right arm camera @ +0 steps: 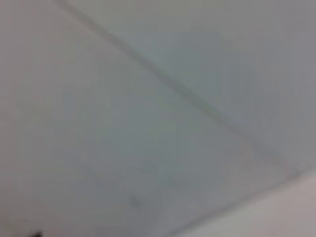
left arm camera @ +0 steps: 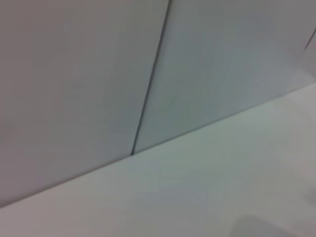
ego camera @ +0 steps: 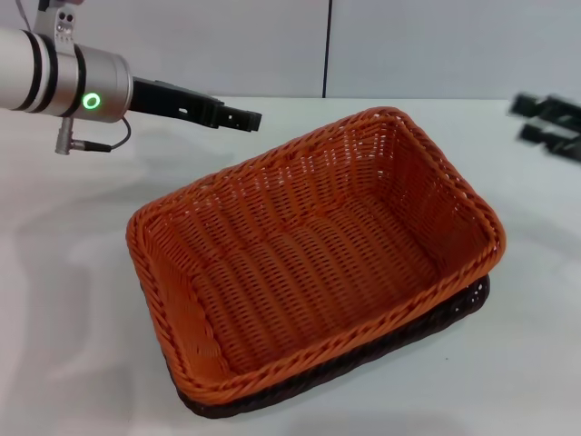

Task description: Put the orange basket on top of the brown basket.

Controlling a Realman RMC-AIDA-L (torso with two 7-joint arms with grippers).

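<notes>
The orange basket (ego camera: pixel 318 250) sits nested in the brown basket (ego camera: pixel 458 307) near the middle of the table (ego camera: pixel 73 300), toward its near edge. Of the brown one only a dark strip of rim and wall shows, along the near and right sides beneath the orange rim. Judged from this, the stacking looks complete.

The left gripper (ego camera: pixel 238 117) hangs above the table's far left area, just beyond the orange basket's far-left rim and apart from it, holding nothing. Whether its jaws are parted or closed cannot be told. The right gripper (ego camera: pixel 547 121) is at the far right edge of the table, well apart from both baskets; two dark fingers show with a gap between them, so it appears open and empty.

Handling assessment: the orange basket appears light and fairly stiff, with openwork woven walls and a thick braided rim. The rim is the likely hold; the weave offers friction, so slipping seems unlikely. It does not look fragile, though a hard pinch could flex the wall.

View comparison: only the head view shows the baskets and both grippers. Both wrist views show just pale wall panels with a seam and a strip of table, with no basket and no fingers.
</notes>
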